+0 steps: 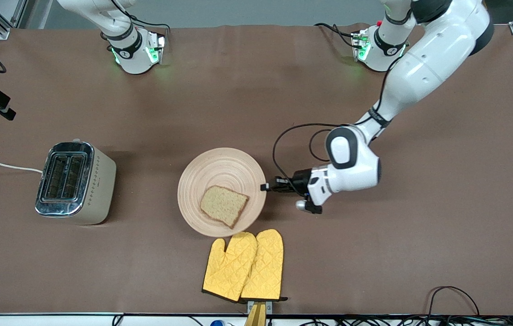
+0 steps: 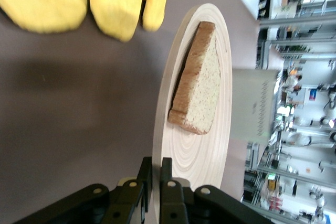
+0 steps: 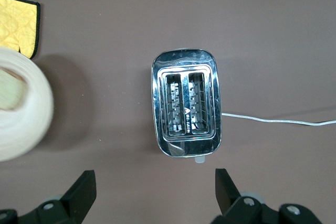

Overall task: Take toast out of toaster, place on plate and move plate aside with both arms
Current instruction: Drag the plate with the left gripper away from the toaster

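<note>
1. oven mitts [image 1: 244, 267]: a yellow quilted pair lying flat at the table [image 1: 419, 253] edge nearest the front camera, fingertips just beside the plate; soft, not part of the task.
2. toast [image 1: 224, 205]: lies flat on the half of the plate nearer the front camera; judged light, soft and crumbly, apt to slide if the plate tips. squarish, no clear long axis; one corner points toward the mitts.
3. plate [image 1: 206, 170]: round wood near the table's middle, so no long axis. judged stiff, light, with a smooth thin rim, the natural place to pinch; best kept level.
4. left gripper [image 1: 267, 187]: pinched shut on the plate's rim at the side toward the left arm's end, fingers [image 2: 167, 182] above and below the edge.
5. toaster [image 1: 74, 182]: upright toward the right arm's end, both slots empty; its long axis runs roughly from the near table edge to the edge with the bases.
6. right gripper [image 3: 152, 192]: fully open, holding nothing, high over the toaster; it waits.
</note>
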Controlling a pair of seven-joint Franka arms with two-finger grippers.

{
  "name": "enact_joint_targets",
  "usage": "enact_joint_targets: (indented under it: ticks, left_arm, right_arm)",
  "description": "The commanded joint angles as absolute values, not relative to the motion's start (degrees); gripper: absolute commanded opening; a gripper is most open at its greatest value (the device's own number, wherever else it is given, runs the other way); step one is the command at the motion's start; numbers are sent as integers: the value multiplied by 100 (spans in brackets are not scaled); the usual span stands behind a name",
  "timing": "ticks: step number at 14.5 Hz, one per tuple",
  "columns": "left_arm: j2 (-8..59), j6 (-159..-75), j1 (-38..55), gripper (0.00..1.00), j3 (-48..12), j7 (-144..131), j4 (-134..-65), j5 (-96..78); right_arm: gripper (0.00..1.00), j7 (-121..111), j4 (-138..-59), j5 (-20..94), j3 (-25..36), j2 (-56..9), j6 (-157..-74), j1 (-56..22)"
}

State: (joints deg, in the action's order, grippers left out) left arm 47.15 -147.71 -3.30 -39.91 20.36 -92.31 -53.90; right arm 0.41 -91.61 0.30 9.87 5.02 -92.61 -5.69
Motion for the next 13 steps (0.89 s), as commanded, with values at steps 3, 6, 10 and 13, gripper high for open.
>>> enact_joint_targets:
  ticks: [3,6,10,13]
  left_arm:
    - [3728,-14538,-1316,0,-4087,1846,-9755,-5581]
    - [3517,-13705,-2063,0,-4087,1898,-9940,-5528]
    - [3542,-12676,-3275,0,-4069,2354,-9976,-4713]
    - [3682,-12200,-4093,0,-4061,2785,-9975,-4168]
  right_arm:
    - [100,-53,-9114,-70,984,483,-9246,-545]
    - [100,-53,-9114,-264,976,475,-9272,-554]
    - [100,-53,-9114,-264,976,483,-9281,-554]
    - [100,-44,-9123,-264,976,483,-9281,-554]
